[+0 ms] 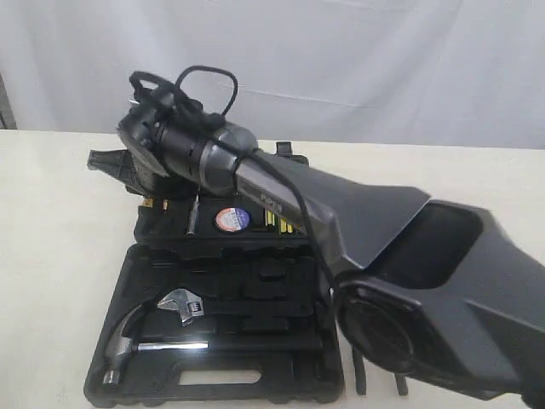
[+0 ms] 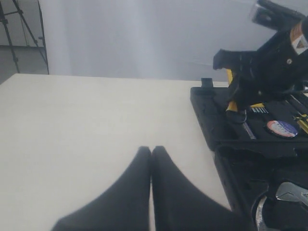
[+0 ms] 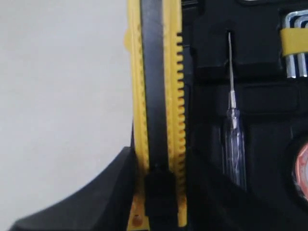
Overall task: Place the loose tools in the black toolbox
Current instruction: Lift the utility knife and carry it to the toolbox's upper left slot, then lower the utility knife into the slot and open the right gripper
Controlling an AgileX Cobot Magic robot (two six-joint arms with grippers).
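Cream table point(image 1: 51, 256), white curtain point(image 1: 383, 51) behind

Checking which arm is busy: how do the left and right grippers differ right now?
The left gripper is shut and empty; the right gripper clamps the yellow-black utility knife. The left hangs over the table; the right is at the black toolbox edge. Both have black fingers.

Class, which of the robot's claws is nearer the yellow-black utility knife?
Right. The right claw is closed on the yellow-black utility knife over the black toolbox; the left claw sits shut above the table, off to the toolbox's side.
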